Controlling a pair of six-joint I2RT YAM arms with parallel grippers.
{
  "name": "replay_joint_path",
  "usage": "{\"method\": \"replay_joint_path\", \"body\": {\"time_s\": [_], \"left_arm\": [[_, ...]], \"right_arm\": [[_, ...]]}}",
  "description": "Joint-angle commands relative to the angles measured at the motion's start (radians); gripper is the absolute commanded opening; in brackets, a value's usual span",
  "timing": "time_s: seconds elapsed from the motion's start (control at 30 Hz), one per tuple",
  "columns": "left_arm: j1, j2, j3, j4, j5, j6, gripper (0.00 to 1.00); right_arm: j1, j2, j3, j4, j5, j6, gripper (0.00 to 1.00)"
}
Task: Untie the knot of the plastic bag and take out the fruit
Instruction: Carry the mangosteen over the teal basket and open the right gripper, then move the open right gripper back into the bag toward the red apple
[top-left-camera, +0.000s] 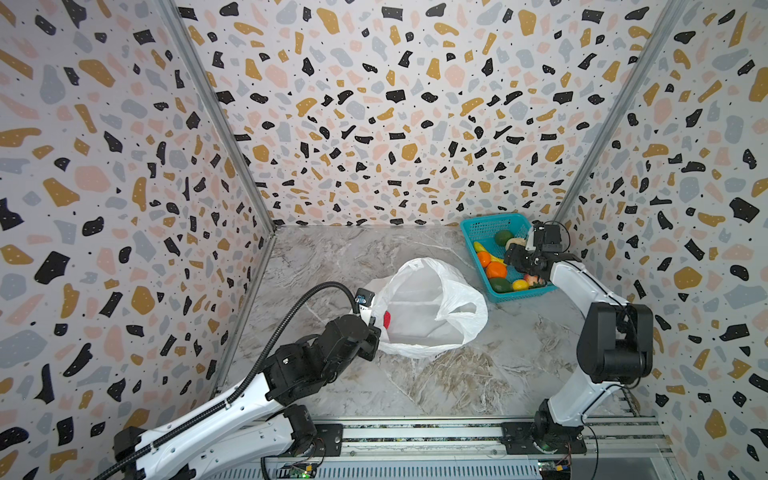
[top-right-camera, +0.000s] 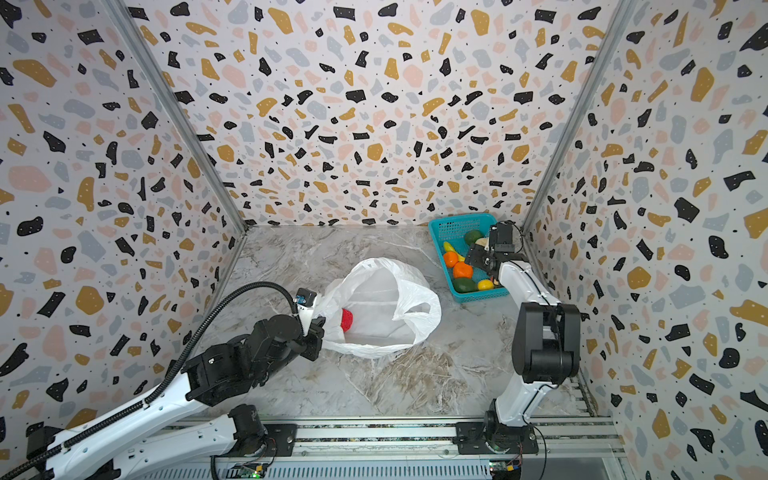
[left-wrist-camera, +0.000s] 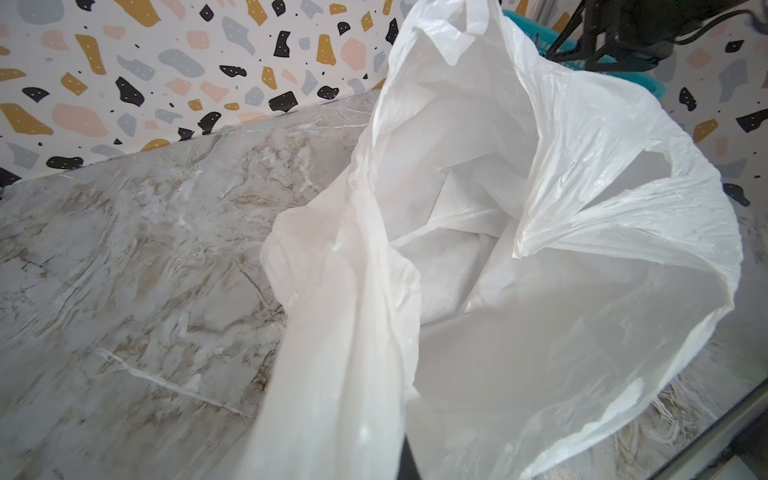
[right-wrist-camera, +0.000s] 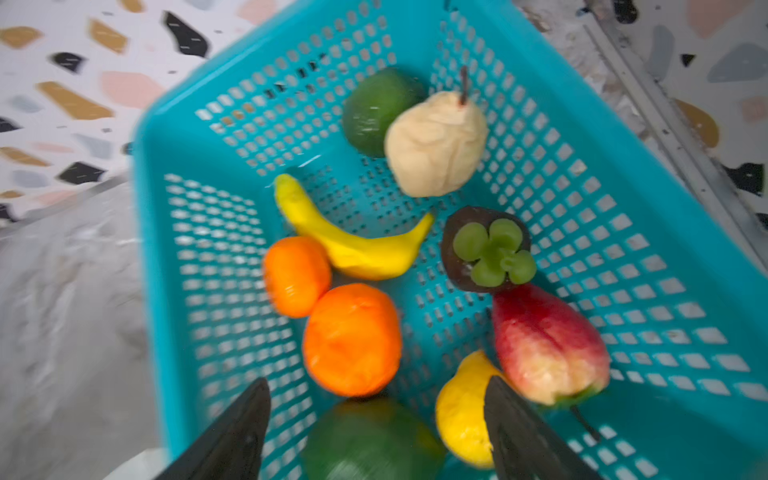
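Left end effector (top-left-camera: 371, 338) clenched on the left edge of the plastic bag (top-left-camera: 428, 307). The bag lies mid-bench (top-left-camera: 457, 382), mouth gaping open. One red fruit (top-right-camera: 346, 319) sits inside near that grip, possibly a strawberry, too small to tell. Right end effector (right-wrist-camera: 377, 384) released, empty, hovering over the teal basket (top-left-camera: 486, 228) at back right, which holds oranges (right-wrist-camera: 351, 338), lemon (right-wrist-camera: 461, 411), mangosteen (right-wrist-camera: 486, 249) and pale pear (right-wrist-camera: 434, 143)
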Motion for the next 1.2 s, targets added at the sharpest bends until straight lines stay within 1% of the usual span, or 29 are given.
{"method": "replay_joint_path", "body": {"time_s": [0.0, 0.17, 0.27, 0.4, 0.53, 0.6, 0.67, 0.8, 0.93, 1.1, 1.17], "left_arm": [[-0.004, 0.017, 0.039, -0.055, -0.085, -0.038, 0.0], [-0.005, 0.049, 0.082, -0.108, -0.125, -0.023, 0.0], [-0.005, 0.055, 0.099, -0.13, -0.156, -0.018, 0.0], [-0.005, 0.055, 0.112, -0.151, -0.185, -0.014, 0.0], [-0.005, 0.06, 0.116, -0.155, -0.194, -0.012, 0.0], [-0.005, 0.069, 0.117, -0.158, -0.195, -0.013, 0.0], [-0.005, 0.07, 0.117, -0.161, -0.202, -0.018, 0.0], [-0.005, 0.061, 0.121, -0.17, -0.209, -0.022, 0.0], [-0.005, 0.067, 0.125, -0.179, -0.211, -0.027, 0.0], [-0.006, 0.065, 0.116, -0.163, -0.213, -0.034, 0.0], [-0.005, 0.067, 0.111, -0.157, -0.207, -0.034, 0.0]], "right_arm": [[0.069, -0.144, 0.045, -0.119, -0.125, -0.012, 0.82], [0.184, -0.276, 0.039, -0.22, -0.208, -0.006, 0.81], [0.286, -0.338, 0.036, -0.266, -0.234, -0.004, 0.81], [0.448, -0.409, 0.02, -0.264, -0.26, 0.043, 0.81], [0.619, -0.438, 0.033, -0.232, -0.222, 0.082, 0.81], [0.702, -0.433, 0.04, -0.218, -0.19, 0.076, 0.81], [0.764, -0.422, 0.033, -0.201, -0.165, 0.055, 0.81], [0.854, -0.401, -0.039, -0.113, -0.123, 0.016, 0.81], [0.92, -0.369, -0.141, -0.004, -0.075, -0.022, 0.8], [0.956, -0.266, -0.239, 0.143, -0.042, -0.054, 0.78], [0.957, -0.205, -0.249, 0.183, -0.046, -0.054, 0.77]]}}
